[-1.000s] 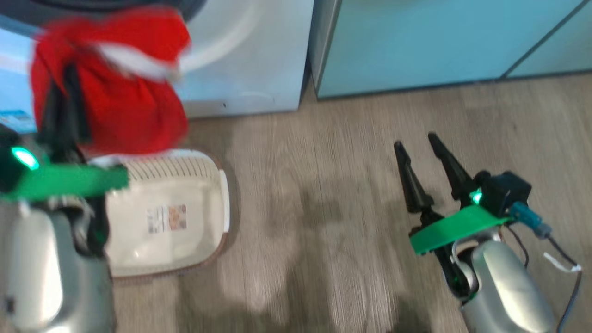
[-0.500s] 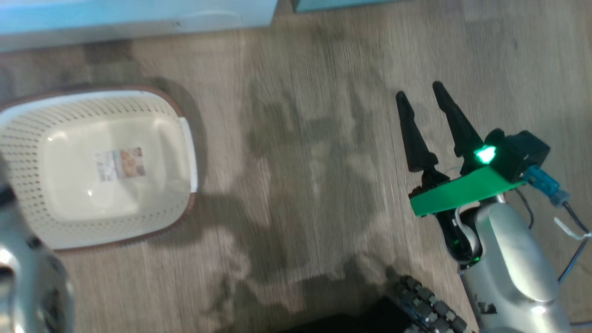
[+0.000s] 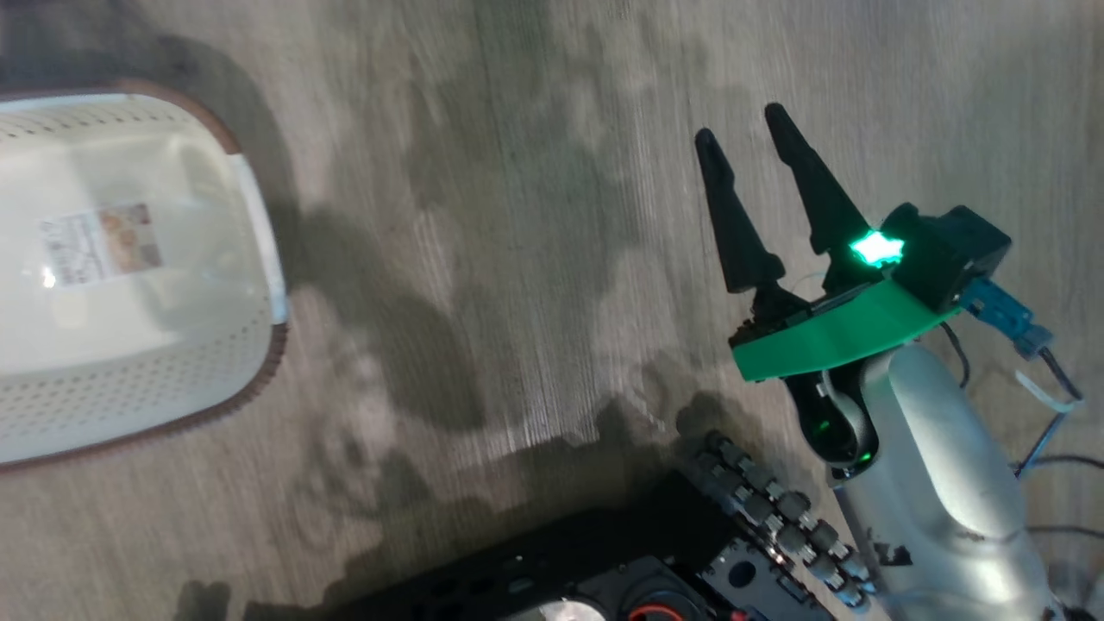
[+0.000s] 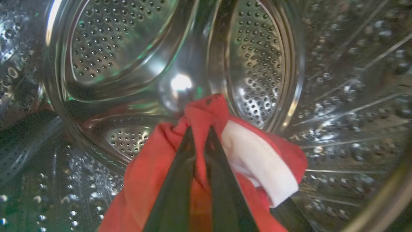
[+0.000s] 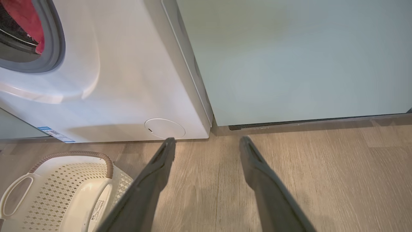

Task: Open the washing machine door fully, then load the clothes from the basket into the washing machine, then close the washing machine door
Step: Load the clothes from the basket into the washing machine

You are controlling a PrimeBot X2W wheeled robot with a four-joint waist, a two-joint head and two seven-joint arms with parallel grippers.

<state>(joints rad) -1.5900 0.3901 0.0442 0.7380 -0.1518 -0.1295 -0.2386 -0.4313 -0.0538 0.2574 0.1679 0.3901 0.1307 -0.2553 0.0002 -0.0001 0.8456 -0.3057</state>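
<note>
Left claw (image 4: pixel 201 130) is pinching the red garment (image 4: pixel 151 174), its 2 fingers pressed nearly together on a bunched fold at the tips. Garment is inside the drum (image 4: pixel 257 64) and hangs back along the fingers toward the wrist, with a white patch on its right side. Drum's back wall is straight ahead of the tips, perforated wall below. Letting go here should land it in the machine, so the left arm is the one in play.

Right wrist view catches a bit of red behind the grey seal (image 5: pixel 54 48) of the washing machine (image 5: pixel 128 83). Right claw (image 3: pixel 740 125) is spread, holding nothing, over the floor (image 3: pixel 517 216), well apart from the basket (image 3: pixel 259 259).

Basket is cut off at the left; the part in frame holds just a sticker. Garment's lower end runs off frame. Door is open.
</note>
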